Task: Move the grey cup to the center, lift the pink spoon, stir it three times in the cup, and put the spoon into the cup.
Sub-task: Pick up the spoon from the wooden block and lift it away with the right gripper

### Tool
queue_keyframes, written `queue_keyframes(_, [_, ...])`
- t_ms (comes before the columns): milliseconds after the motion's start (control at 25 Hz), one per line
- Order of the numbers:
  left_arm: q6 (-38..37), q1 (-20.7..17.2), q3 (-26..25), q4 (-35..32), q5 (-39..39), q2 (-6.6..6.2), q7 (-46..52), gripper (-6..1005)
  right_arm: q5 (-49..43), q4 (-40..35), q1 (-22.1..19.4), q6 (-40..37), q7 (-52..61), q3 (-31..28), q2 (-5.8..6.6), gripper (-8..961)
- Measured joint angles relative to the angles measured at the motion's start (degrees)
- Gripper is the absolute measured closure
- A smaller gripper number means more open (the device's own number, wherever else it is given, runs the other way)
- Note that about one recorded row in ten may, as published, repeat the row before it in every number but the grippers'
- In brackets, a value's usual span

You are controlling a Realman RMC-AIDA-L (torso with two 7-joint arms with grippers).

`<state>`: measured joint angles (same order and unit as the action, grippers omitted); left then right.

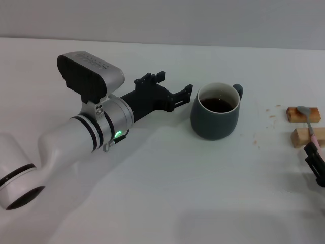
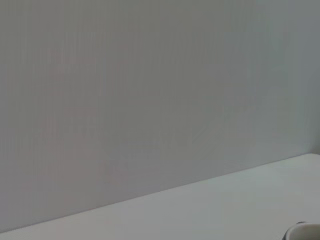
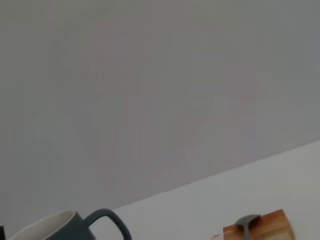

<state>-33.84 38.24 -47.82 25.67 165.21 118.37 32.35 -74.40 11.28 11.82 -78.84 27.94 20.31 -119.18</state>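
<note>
My left gripper (image 1: 184, 96) released beside the grey cup (image 1: 215, 112), my right gripper (image 1: 316, 160) at the counter's right edge, grip state indiscernible, near the pink spoon (image 1: 311, 122).

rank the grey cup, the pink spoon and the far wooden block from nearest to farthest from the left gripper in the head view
Measured from the left gripper, left of the cup:
1. Grey cup, right beside the fingertips at table centre.
2. Far wooden block, on the right side.
3. Pink spoon, lying across both blocks, near the right gripper at the right edge.
Block and spoon overlap, so their order is close.
</note>
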Motion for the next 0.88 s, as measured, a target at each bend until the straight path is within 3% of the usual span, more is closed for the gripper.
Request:
queue_keyframes(160, [0.0,0.1,0.0,-0.1,0.0,0.01,0.0,158,-0.7,-0.3,0.1,0.7,0.0,0.0,-0.03,195])
queue_keyframes(280, [0.0,0.1,0.0,-0.1,0.0,0.01,0.0,158,-0.7,-0.3,0.2,1.3,0.0,-0.1,-0.05,438])
queue_keyframes(480, [0.0,0.1,0.0,-0.2,0.0,0.01,0.0,158,-0.7,-0.3,0.2,2.0,0.0,-0.7,-0.08,574])
queue_keyframes(880, [0.0,0.1,-0.8,-0.6,0.0,0.01,0.0,158,-0.7,-0.3,0.9,2.2,0.0,-0.6,-0.09,569])
